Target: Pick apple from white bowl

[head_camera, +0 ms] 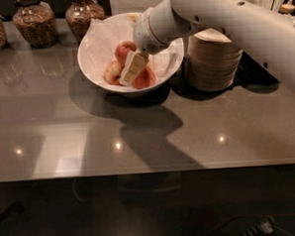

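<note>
White bowl (96, 60) sits near the worktop's far edge, the deep red apple (124, 49) lies at its back beside a paler apple (112, 72) and an orange-red apple (145, 79), gripper (129, 75) is down inside the bowl among all three, grip state cannot tell.
</note>
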